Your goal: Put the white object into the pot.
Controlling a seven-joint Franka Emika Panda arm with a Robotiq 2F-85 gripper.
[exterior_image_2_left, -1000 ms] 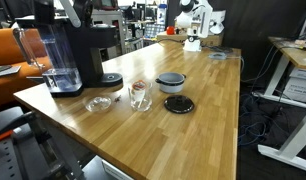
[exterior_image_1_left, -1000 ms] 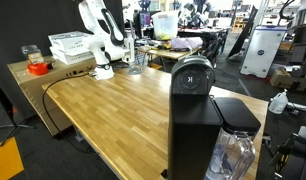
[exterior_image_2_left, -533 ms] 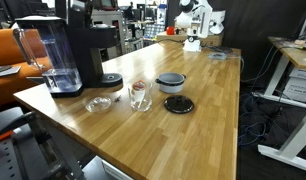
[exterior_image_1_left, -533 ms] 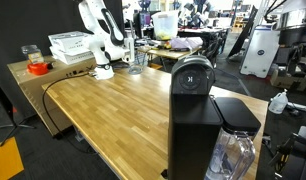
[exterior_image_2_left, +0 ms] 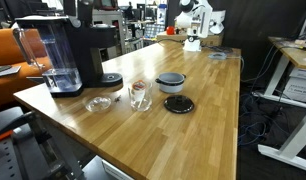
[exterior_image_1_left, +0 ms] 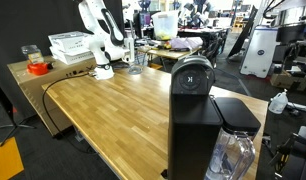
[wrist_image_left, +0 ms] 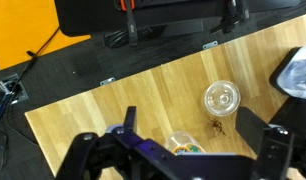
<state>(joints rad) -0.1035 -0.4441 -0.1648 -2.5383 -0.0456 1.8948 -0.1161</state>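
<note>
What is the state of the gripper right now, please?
Gripper: open, holding nothing.

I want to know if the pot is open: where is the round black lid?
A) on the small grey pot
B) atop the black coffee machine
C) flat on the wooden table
C: the round black lid lies flat on the wooden table, beside the small grey pot.
</note>
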